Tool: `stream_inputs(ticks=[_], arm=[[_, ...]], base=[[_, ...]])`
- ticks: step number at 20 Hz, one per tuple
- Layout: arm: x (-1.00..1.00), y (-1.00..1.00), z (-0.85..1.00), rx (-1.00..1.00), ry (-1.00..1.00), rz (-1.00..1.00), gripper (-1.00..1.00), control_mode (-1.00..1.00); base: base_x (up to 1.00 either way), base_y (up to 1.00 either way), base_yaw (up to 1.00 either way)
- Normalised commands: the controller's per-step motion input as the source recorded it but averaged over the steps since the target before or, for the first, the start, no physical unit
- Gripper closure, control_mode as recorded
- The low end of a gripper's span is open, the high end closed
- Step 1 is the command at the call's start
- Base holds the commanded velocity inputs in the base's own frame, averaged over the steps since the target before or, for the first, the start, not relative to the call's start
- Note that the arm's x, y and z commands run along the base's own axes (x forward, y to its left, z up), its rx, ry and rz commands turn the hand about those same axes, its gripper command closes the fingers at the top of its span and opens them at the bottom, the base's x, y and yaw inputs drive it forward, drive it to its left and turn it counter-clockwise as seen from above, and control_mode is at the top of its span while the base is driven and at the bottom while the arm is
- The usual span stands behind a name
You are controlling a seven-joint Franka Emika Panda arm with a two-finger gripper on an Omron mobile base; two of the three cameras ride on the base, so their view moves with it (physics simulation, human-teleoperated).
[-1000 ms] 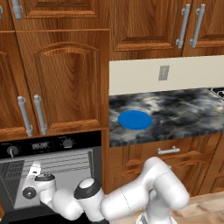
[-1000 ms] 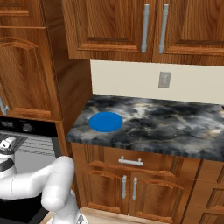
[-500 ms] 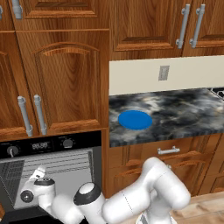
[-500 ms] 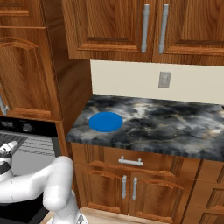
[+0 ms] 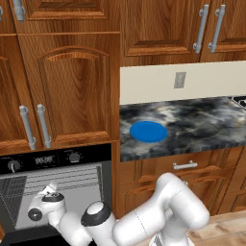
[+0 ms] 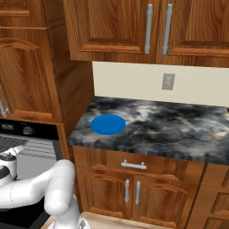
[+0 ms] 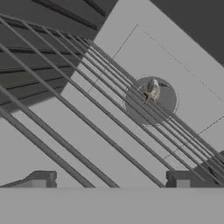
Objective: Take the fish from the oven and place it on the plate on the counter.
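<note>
The black oven (image 5: 48, 159) stands open under the wooden cupboards, its grey inside and wire racks (image 7: 87, 109) showing. My gripper (image 5: 49, 188) reaches into the oven's mouth, also seen at the left edge as gripper (image 6: 14, 153). In the hand view the gripper (image 7: 110, 180) is open, the two fingertips (image 7: 41, 178) wide apart with only rack wires between them. The fish is in view. The blue plate (image 5: 148, 131) lies bare on the dark marbled counter (image 5: 202, 122), to the right of the oven; plate (image 6: 108, 124), counter (image 6: 170, 129).
A round fan cover (image 7: 151, 99) sits on the oven's back wall behind the rack wires. Wooden cupboards hang above the oven and counter. Drawers with silver handles (image 6: 133, 165) lie under the counter. A wall socket (image 6: 168, 81) is on the backsplash.
The arm has sunk slightly in front of the oven and the hand has shifted a little at its mouth. The jaws have stayed open.
</note>
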Motion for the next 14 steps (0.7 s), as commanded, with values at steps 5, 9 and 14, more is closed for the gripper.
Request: stream_inputs(ticks=[5,9,14], arm=[[-0.08,0.00,-0.96,0.09,-0.25,-0.09,-1.00,-1.00],[-0.31,0.00,-1.00,0.04,-0.10,-0.08,-1.00,-1.00],[-0.24,0.00,-1.00,0.00,-0.03,-0.08,-1.00,-1.00]], base=[[0.00,0.00,0.00],[0.00,0.00,0.00],[0.00,0.00,0.00]])
